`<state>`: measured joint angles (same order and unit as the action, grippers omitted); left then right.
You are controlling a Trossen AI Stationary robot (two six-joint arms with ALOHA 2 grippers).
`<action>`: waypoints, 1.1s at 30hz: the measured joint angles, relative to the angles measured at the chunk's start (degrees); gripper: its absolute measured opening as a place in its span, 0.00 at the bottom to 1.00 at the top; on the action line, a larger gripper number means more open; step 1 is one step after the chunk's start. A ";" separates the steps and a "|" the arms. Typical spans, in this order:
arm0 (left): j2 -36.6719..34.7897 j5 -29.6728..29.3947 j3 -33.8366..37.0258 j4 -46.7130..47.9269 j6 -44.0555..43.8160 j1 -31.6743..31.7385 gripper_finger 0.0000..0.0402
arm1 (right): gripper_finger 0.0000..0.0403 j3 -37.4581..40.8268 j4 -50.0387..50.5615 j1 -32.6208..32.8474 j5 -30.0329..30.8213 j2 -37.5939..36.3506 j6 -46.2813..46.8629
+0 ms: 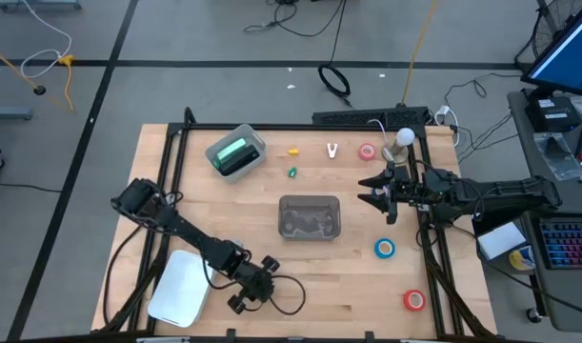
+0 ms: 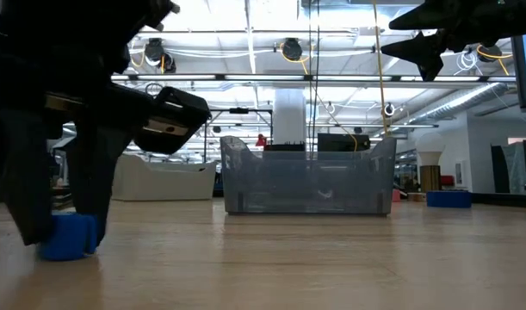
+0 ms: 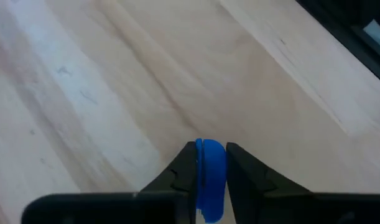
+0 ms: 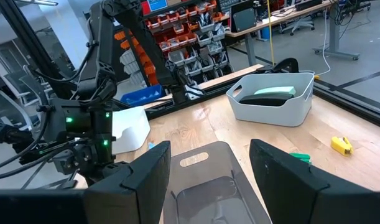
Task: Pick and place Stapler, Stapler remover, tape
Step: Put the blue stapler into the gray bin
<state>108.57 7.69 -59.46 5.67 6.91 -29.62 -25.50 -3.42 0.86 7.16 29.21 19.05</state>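
My left gripper (image 1: 252, 289) is low over the near part of the table, shut on a small blue thing (image 3: 209, 177) that looks like a tape roll on edge. My right gripper (image 1: 376, 192) hangs open above the table, just right of the clear bin (image 1: 310, 217), touching nothing. The mint-green stapler (image 1: 237, 152) lies in a white tub (image 1: 256, 143) at the far left. A white staple remover (image 1: 332, 150) and a red tape roll (image 1: 368, 151) lie near the far edge. Blue (image 1: 385, 249) and red (image 1: 414, 300) rolls lie to the right. My left gripper pinches the blue roll (image 3: 209, 163) between its two fingers (image 3: 185, 168), which come from above and point down. The roll stands on edge, and its lower part (image 2: 69, 245) rests on the table top in the low view.
A white lid-like tray (image 1: 181, 286) lies at the near left beside my left arm. Small yellow (image 1: 292, 150) and green (image 1: 291, 172) bits lie between the tub and the bin. A black frame (image 1: 433, 267) borders the table's right side. Bare wood lies near the bin's front.
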 joint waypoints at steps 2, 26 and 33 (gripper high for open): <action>0.00 -0.02 0.00 0.00 -2.12 0.64 0.14 | 0.53 0.00 0.00 -0.02 0.00 -0.02 0.00; -32.99 -36.77 0.02 30.59 -25.25 16.64 0.16 | 0.53 -0.02 0.25 -0.02 0.02 -0.02 -2.15; -35.54 -47.02 0.00 35.83 -24.78 27.98 0.17 | 0.53 -0.02 0.24 -0.01 0.10 -0.02 -3.26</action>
<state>73.03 -39.34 -59.46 41.50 -17.86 -1.64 -25.52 -3.18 0.85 7.25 29.19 15.79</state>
